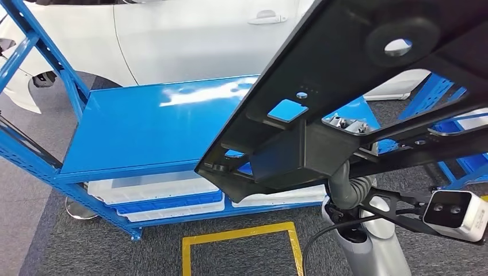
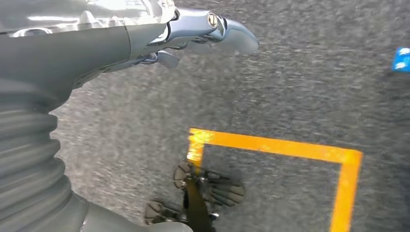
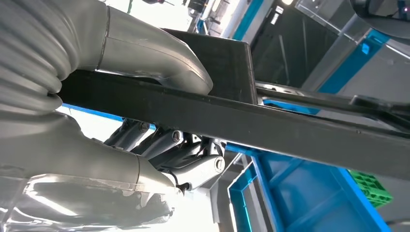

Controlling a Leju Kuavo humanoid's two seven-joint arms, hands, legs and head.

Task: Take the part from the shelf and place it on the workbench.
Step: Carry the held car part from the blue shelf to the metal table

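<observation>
In the head view, the blue metal shelving unit (image 1: 144, 126) occupies the 9 o'clock to centre region. Its top shelf is a flat glossy blue panel. The level beneath it holds white plastic trays (image 1: 152, 190). A white car body (image 1: 190, 34) stands behind the unit at 12 o'clock.

A yellow tape rectangle (image 1: 241, 236) marks the grey carpet floor (image 1: 86, 247) at 6 o'clock, just in front of the shelving unit.

The large black flat moulded plastic part (image 1: 345, 86) fills the 1 to 3 o'clock region. It is raised off any surface and tilted, with its lower edge toward the centre of the view. It carries a round hole near 1 o'clock and a rectangular opening through which the blue shelf shows.

The right hand (image 3: 159, 121) grasps the part from below. In the right wrist view the thick grey thumb lies over the top of a black bar of the part and the darker fingers (image 3: 159, 142) curl under it. A white wrist camera (image 1: 454, 214) projects at 4 o'clock in the head view.

The left hand (image 2: 193, 34) hangs above the carpet, released, with nothing in it. Its fingers extend to the right in the left wrist view
</observation>
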